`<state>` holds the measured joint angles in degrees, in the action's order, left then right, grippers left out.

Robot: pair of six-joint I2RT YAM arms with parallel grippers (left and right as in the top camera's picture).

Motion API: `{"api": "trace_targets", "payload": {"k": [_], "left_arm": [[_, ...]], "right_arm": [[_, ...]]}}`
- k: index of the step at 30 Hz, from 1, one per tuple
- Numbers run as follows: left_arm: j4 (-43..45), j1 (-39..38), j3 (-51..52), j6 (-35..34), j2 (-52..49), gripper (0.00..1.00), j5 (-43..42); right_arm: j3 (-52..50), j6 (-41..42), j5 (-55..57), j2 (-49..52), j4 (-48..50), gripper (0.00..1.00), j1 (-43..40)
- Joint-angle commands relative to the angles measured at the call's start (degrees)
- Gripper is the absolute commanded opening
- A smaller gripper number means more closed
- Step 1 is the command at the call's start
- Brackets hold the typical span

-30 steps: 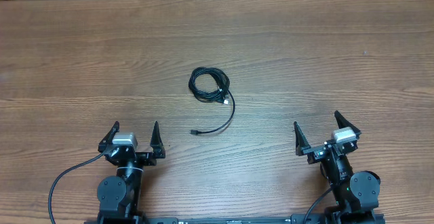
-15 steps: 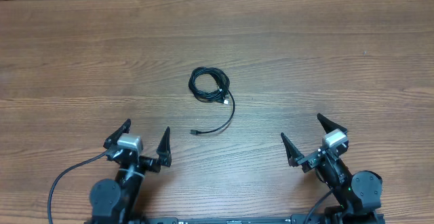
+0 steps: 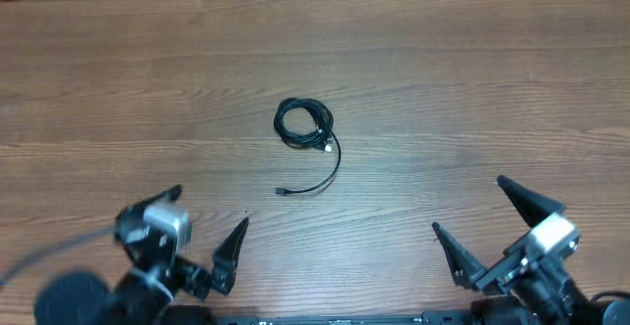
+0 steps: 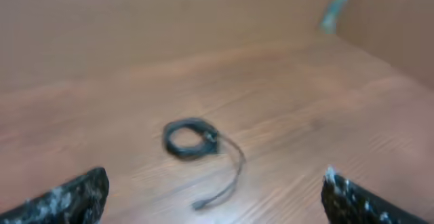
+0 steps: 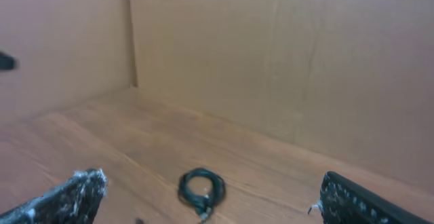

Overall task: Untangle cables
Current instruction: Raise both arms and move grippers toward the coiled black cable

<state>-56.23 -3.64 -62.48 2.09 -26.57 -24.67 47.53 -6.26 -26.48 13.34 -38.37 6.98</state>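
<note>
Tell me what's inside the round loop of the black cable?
Just bare wooden table shows through the middle of the coiled cable. The wood right beneath its strands is covered.

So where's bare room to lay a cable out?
The table is bare left and right of the cable and beyond it to the far edge. Only the near edge is crowded, by the open left gripper and right gripper.

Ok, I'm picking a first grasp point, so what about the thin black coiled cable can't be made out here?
- Thin black coiled cable: how its loops cross is too small overhead, blurred in the left wrist view.
- Its free plug end: type too small overhead; lost at the bottom edge in the right wrist view.
- Left gripper: blurred overhead.
</note>
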Motion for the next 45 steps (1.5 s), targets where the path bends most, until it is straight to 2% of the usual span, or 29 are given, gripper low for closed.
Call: {"api": "trace_targets", "payload": {"k": [1,5,7,10,13,19,20,21,22,23,31,37,39,42,45], "left_arm": [[-7.74,0.33,-13.42,2.21,-15.45,1.0,-10.75],[-19.74,0.22,-27.93,3.5,-31.1,1.0,-12.11],[-24.76,0.22,-33.86,1.62,-38.75,1.0,-12.87],[-25.66,0.22,-35.08,-1.49,-46.21,1.0,-12.9],[-25.68,0.22,-35.08,-2.36,-51.49,1.0,-12.87],[-24.85,0.22,-35.08,-4.9,-62.6,0.97,-12.85],[-24.94,0.2,-35.08,-4.87,-64.61,0.82,-12.87],[-25.18,0.17,-35.08,-4.9,-67.38,0.49,-12.87],[-25.64,0.15,-35.08,-4.83,-69.57,0.22,-12.7],[-25.83,0.13,-35.08,-4.83,-71.52,0.04,-12.24],[-20.81,0.07,-35.06,-5.62,-83.76,0.04,-9.31],[-13.22,-2.19,-35.06,-15.21,-91.93,0.04,-0.61],[-12.96,-3.39,-35.06,-17.46,-94.18,0.04,-0.42],[-11.76,-4.76,-35.06,-19.19,-96.28,0.04,-0.39],[-9.9,-5.66,-35.06,-19.54,-98.03,0.06,0.13]], "right_arm": [[8.83,-1.38,-1.2,10.01,-5.31,1.0,-0.26],[19.76,-8.37,-7.02,24.02,-16.35,1.0,-0.26],[26.75,-10.75,-8.74,34.34,-23.85,1.0,-0.26],[32.83,-10.01,-10.29,46.05,-31.39,1.0,-0.26],[33.94,-4.35,-11.15,53.64,-32.57,1.0,-0.26],[33.92,13.51,-11.15,67.21,-33.22,1.0,-0.26],[33.92,16.02,-11.15,69.0,-33.53,1.0,-0.26],[33.92,20.48,-11.15,71.73,-33.97,1.0,-0.26],[33.92,23.26,-11.15,73.66,-33.99,1.0,-0.26],[33.92,24.22,-11.15,74.69,-33.99,1.0,-0.26],[33.92,24.5,-9.38,77.48,-31.26,1.0,-0.26],[33.9,24.5,-5.46,77.48,-29.0,1.0,-0.24],[33.86,26.45,-5.53,77.48,-28.52,1.0,-0.26],[33.86,31.08,-5.53,77.48,-24.81,1.0,-0.24],[33.86,31.41,-5.51,77.5,-19.26,1.0,-0.24]]}}
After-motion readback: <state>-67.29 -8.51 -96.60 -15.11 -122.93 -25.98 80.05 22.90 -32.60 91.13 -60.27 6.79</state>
